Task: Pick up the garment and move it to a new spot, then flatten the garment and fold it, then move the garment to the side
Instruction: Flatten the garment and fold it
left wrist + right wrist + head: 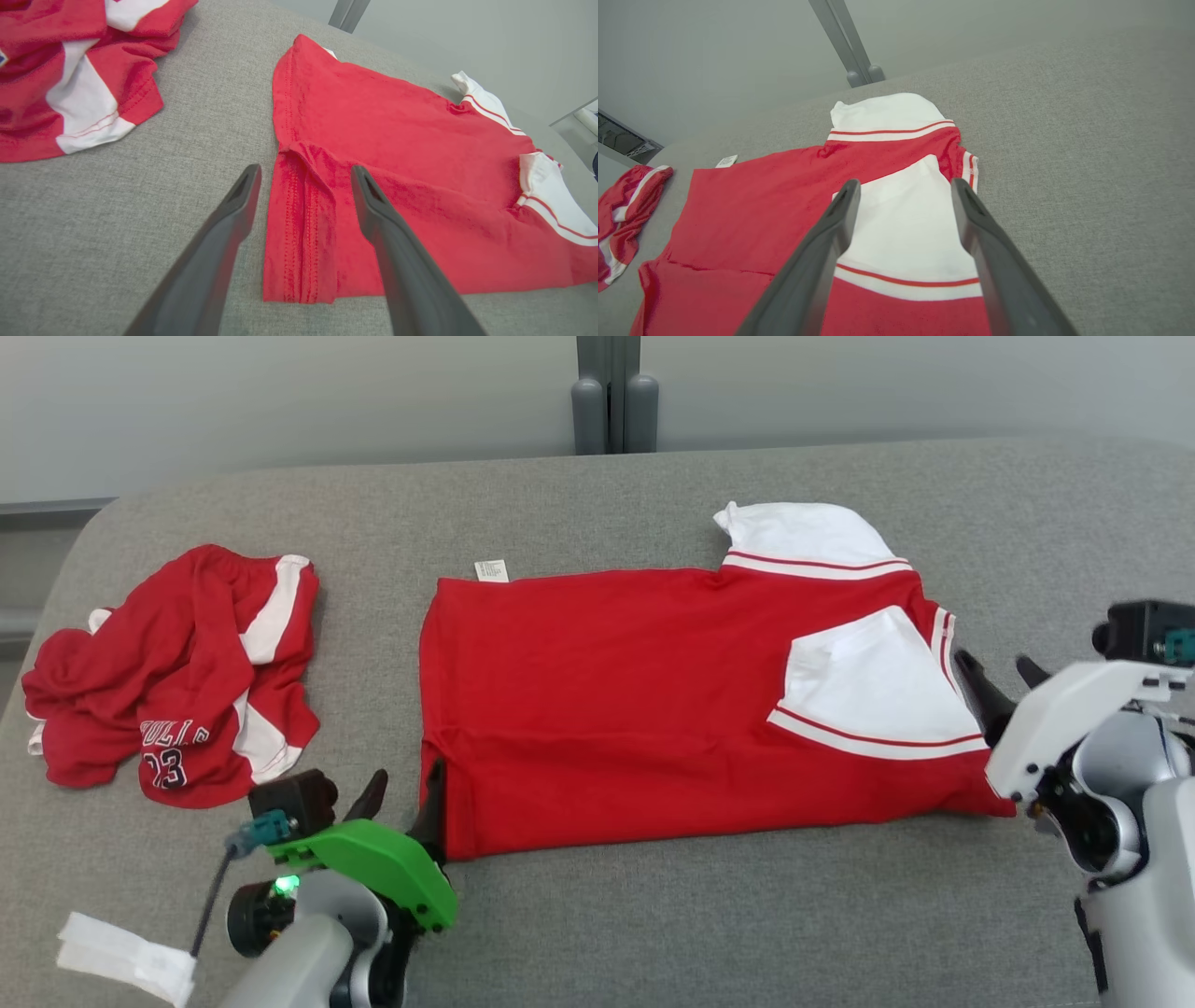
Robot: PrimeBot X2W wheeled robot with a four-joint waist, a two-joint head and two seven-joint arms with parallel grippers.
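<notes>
Head view: the red T-shirt (635, 709) lies flat on the grey cushion (653, 915), with the left gripper (408, 789) at its hem corner (459, 831) and the right gripper (994, 677) beside its white sleeve (878, 681). Left wrist view: spread fingers (224, 233) straddle the hem corner. Right wrist view: spread fingers (817, 252) frame the white sleeve.

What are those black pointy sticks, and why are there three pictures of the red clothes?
Those are a robot's fingers, two on each gripper. One camera sits on its head: there the left gripper is at a corner of the flat red shirt with white sleeves, the right gripper by a sleeve. The other pictures come from wrist cameras. A crumpled red-and-white garment lies beside it on the grey fabric surface. Both grippers are open, holding nothing.
</notes>
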